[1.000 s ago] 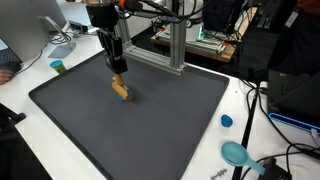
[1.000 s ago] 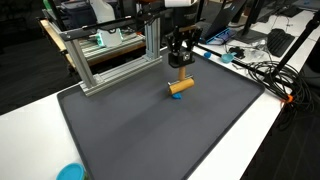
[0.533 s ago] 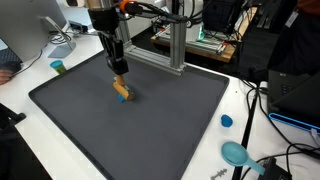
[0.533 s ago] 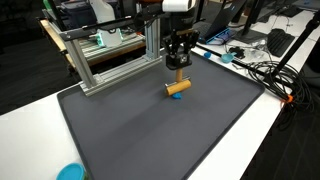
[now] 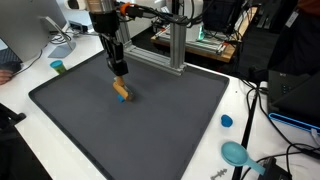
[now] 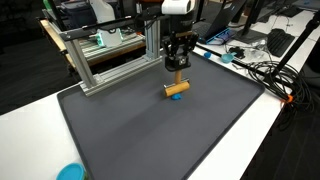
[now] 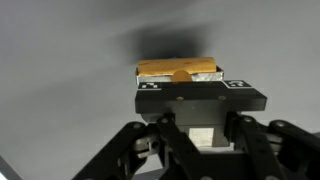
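My gripper (image 5: pixel 118 68) hangs just above the middle of a dark grey mat (image 5: pixel 170 130), which also shows in the other exterior view (image 6: pixel 130 130). An orange object with a blue bit beneath it is right under the gripper's tips in both exterior views (image 6: pixel 176 90), low over the mat. In the wrist view the orange object (image 7: pixel 178 70) fills the gap between the fingertips beyond the gripper body, with a dark shadow on the mat behind it. The gripper (image 6: pixel 177 66) looks shut on it.
An aluminium frame (image 5: pixel 176 45) stands at the mat's far edge and shows again in an exterior view (image 6: pixel 110 55). A teal scoop (image 5: pixel 236 153), a small blue cap (image 5: pixel 226 121), a green cup (image 5: pixel 57 67) and cables (image 6: pixel 262 70) lie on the white table around the mat.
The gripper and the orange object have shifted together very slightly sideways over the mat. The grip looks unchanged.
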You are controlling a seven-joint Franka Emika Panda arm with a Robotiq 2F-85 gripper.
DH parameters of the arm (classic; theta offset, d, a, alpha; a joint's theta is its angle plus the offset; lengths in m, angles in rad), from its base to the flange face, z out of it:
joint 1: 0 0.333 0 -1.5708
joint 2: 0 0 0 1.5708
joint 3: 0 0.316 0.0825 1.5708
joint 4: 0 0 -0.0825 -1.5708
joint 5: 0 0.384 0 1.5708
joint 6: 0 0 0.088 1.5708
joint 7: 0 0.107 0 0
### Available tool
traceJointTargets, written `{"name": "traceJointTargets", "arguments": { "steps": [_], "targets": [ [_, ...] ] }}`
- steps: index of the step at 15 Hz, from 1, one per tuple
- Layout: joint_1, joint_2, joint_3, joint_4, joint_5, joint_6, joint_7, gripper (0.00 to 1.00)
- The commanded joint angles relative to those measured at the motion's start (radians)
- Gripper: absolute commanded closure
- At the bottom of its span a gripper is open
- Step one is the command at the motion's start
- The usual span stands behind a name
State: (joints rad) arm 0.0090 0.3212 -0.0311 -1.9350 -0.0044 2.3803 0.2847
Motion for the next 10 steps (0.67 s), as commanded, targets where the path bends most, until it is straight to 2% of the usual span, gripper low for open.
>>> {"name": "traceJointTargets", "arguments": {
  "steps": [1, 10],
  "targets": [
    [0.035, 0.016, -0.024, -0.005, -0.055, 0.021, 0.053, 0.78],
    [0.06, 0.06, -0.029, 0.002, -0.078, 0.054, 0.127, 0.78]
  ]
}}
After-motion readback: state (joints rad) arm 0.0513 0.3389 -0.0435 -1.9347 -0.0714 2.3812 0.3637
